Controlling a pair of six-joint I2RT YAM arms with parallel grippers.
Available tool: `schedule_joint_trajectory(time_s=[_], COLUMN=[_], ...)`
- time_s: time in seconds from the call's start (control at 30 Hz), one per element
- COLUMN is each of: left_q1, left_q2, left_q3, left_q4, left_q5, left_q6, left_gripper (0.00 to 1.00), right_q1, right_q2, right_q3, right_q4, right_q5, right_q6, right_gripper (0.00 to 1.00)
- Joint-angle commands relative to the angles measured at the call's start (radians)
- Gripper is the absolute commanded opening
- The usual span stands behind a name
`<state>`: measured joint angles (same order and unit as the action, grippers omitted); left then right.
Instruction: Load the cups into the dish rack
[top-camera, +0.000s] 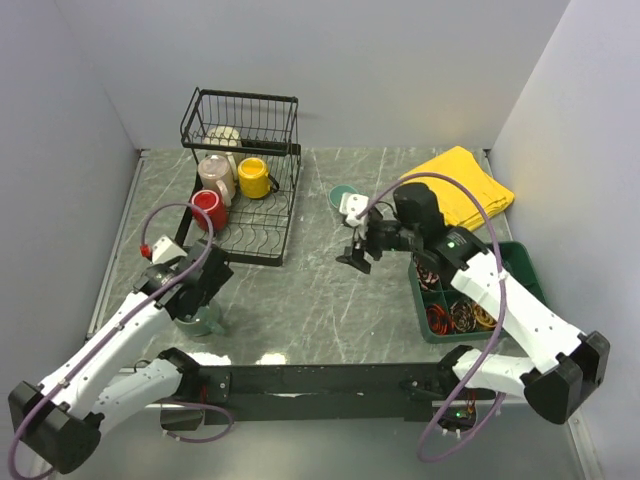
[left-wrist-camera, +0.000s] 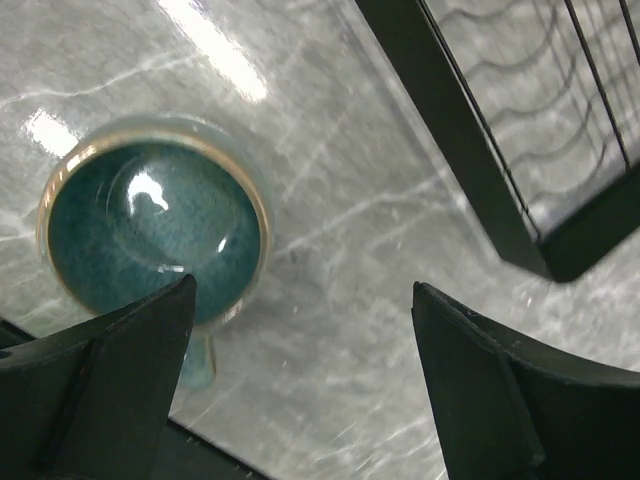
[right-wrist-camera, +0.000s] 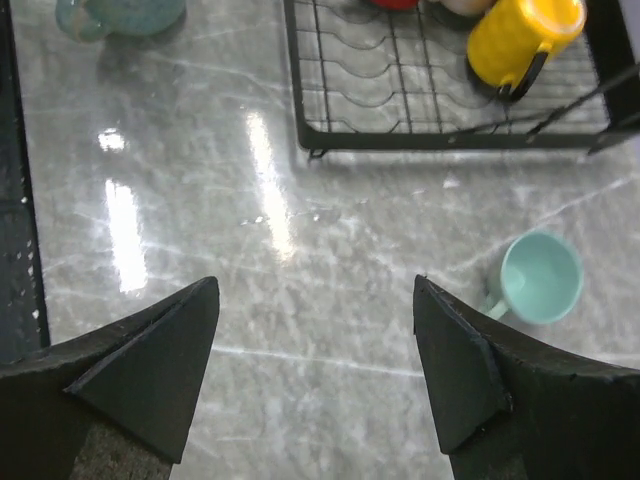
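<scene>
Two cups (right-wrist-camera: 540, 278) sit outside the dish rack (top-camera: 250, 259). Left gripper (left-wrist-camera: 302, 290) and right gripper (right-wrist-camera: 316, 285) are open and empty. Next, left should grab the grey-green cup (left-wrist-camera: 150, 225).

Table (top-camera: 320, 300): rack (top-camera: 252, 259), teal mug (top-camera: 342, 197), grey-green mug (top-camera: 205, 322), cloth (top-camera: 465, 185), tray (top-camera: 522, 262).

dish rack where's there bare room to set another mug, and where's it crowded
Free: the slotted base at the near right corner of the dish rack, in front of the yellow mug and right of the red mug. Crowded: the far and left side, where the cream mug, beige mug and red mug sit close.
</scene>
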<state>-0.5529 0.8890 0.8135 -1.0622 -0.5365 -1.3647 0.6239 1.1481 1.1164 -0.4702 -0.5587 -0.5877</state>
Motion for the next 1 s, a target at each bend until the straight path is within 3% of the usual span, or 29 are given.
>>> schedule_joint_trajectory(time_s=[0.0,0.13,0.43,0.63,0.83,0.87,0.97], left_q1=[0.155,0.235,0.300,0.361,0.364,0.364,0.364], left_q2=[0.014,0.095,0.257,0.300,0.367,0.363,0.309], left_q3=[-0.051,-0.080,-0.102,-0.111,-0.077,-0.076,-0.088], left_q4=[0.140,0.217,0.234,0.281,0.286,0.285,0.294], left_q5=[0.091,0.147,0.070,0.089,0.092,0.089,0.089], left_q6=[0.148,0.219,0.177,0.113,0.085,0.087,0.110], left_gripper=[0.94,0.92,0.82,0.58,0.49,0.40,0.26], right_q1=[-0.047,-0.107,-0.164,-0.181,-0.197,-0.204,-0.205], right_q2=[-0.089,-0.102,-0.129,-0.145,-0.157,-0.166,-0.177], right_q3=[-0.090,-0.141,-0.230,-0.256,-0.274,-0.277,-0.290], right_q4=[0.048,0.070,0.142,0.169,0.188,0.191,0.197], right_q5=[-0.121,-0.191,-0.268,-0.296,-0.325,-0.325,-0.334], right_q6=[0.054,0.077,0.123,0.143,0.161,0.164,0.166], right_gripper=[0.85,0.85,0.85,0.85,0.85,0.86,0.86])
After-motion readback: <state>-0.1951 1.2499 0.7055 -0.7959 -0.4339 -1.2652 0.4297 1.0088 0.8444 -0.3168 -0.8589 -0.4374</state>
